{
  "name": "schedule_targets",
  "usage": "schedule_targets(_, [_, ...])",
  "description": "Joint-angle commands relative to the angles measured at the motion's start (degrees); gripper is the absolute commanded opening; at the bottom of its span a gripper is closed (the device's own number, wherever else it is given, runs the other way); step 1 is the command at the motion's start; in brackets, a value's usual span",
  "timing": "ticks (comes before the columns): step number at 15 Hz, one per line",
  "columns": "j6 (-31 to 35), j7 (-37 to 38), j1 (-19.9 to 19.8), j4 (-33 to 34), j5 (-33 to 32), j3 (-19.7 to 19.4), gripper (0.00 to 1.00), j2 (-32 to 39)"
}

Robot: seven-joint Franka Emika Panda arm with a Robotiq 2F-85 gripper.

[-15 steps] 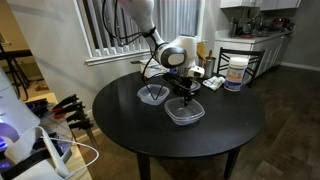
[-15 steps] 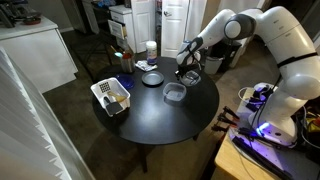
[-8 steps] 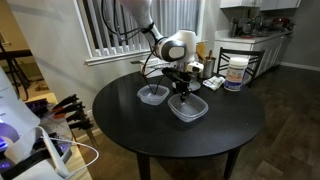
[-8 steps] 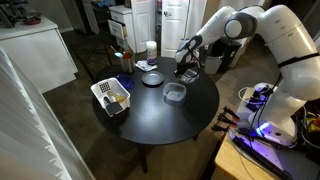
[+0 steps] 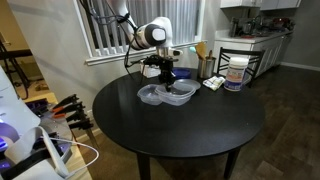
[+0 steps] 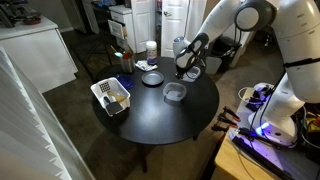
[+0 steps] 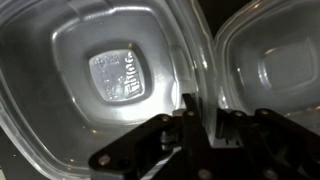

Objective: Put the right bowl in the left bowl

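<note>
My gripper (image 5: 168,74) is shut on the rim of the right bowl (image 5: 183,91), a clear squarish bowl held low over the black round table (image 5: 205,135). It hangs right beside the left bowl (image 5: 150,95), a rounder clear bowl, and their rims touch or overlap. In the wrist view my fingers (image 7: 200,112) pinch a clear wall; the right bowl (image 7: 120,75) with a stamped base fills the left and the left bowl (image 7: 270,60) shows at right. In an exterior view my gripper (image 6: 185,69) hangs behind the left bowl (image 6: 174,93).
A dark round dish (image 6: 150,79) and a white plastic basket (image 6: 112,97) stand on the table. A white tub (image 5: 236,72) and a utensil holder (image 5: 201,64) stand at the table's far edge. A window sill lies behind my arm.
My gripper has lifted the right bowl off the table and holds it near the left bowl. The left bowl has not moved.
</note>
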Motion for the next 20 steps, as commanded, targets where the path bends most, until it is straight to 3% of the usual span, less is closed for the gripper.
schedule_targets(1, [0.85, 5.26, 7.31, -12.24, -9.71, -2.66, 0.01, -9.55])
schedule_targets(4, [3.97, 7.81, 10.07, -17.23, -16.13, -1.82, 0.01, -13.57])
schedule_targets(7, [7.30, 7.30, 9.70, -20.36, -17.33, 0.73, 0.01, -16.07])
schedule_targets(14, [19.76, 4.78, 5.13, -21.72, -9.27, 6.61, 0.01, -14.22])
schedule_targets(20, [29.42, -2.56, -3.32, -21.09, 2.05, 15.78, 0.01, -11.36])
